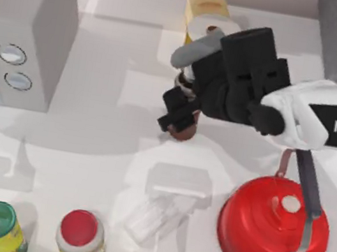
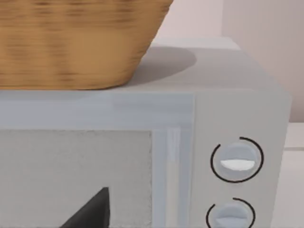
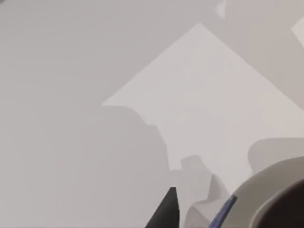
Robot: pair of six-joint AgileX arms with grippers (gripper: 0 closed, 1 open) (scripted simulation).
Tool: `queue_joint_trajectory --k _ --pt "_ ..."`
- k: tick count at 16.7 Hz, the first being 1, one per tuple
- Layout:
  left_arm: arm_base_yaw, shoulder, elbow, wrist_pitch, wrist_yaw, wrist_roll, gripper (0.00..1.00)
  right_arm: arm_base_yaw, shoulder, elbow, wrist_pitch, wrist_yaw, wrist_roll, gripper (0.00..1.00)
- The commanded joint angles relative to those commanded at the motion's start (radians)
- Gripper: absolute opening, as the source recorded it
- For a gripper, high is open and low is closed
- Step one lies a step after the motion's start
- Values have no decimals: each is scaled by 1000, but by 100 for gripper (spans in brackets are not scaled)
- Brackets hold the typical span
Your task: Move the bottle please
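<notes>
Where the right tool (image 1: pixel 180 112) clamps: reddish-brown bottle (image 1: pixel 184 130) (mostly hidden).

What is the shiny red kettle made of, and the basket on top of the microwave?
The round red kettle looks like glossy enamelled or painted metal: it has bright highlights and a thin grey metal-looking handle. The tan basket on the pale grey microwave looks like woven wicker, matte, with ribbed weave lines. Both are rendered, so this is only how they look.

Red kettle (image 1: pixel 270 230), microwave (image 1: pixel 22 30), two jars (image 1: pixel 80 237).
</notes>
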Motion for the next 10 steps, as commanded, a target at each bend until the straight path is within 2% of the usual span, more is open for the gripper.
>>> queue_joint_trajectory --k 4,10 --pt "0 0 0 0 0 0 100 -136 -142 -101 -46 43 32 0" --pt "0 0 0 0 0 0 100 -411 -487 -387 -118 123 110 0"
